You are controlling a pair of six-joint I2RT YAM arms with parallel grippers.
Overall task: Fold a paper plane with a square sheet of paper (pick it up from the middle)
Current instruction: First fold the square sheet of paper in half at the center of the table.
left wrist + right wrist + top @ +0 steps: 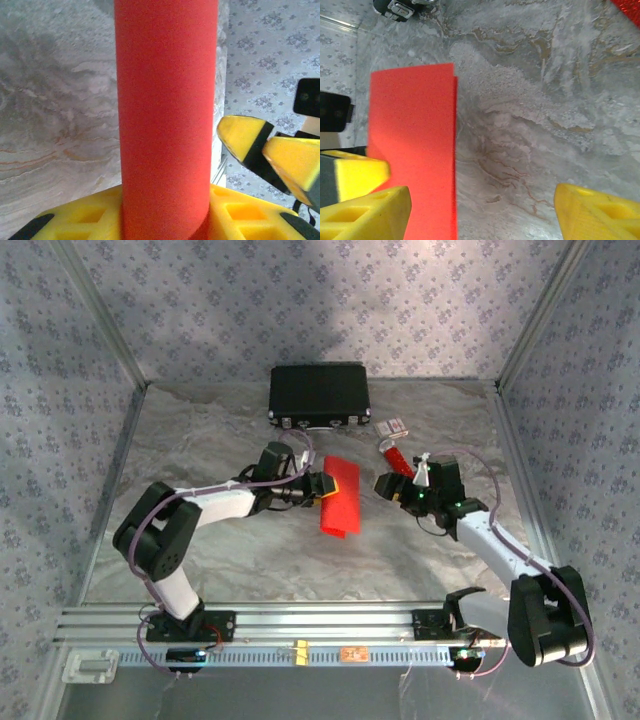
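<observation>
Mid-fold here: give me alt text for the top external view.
The left gripper pinches the folded red paper over the marbled table, while the open right gripper faces it from the right. A black case lies at the far edge.

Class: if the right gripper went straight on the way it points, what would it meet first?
Probably the red square sheet of paper held by the left gripper, just ahead of the open right gripper; depth is hard to judge.

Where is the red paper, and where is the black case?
red paper [341, 502]: top external view, on the middle of the folded sheet.
black case [319, 390]: top external view, on the centre of its lid.
</observation>
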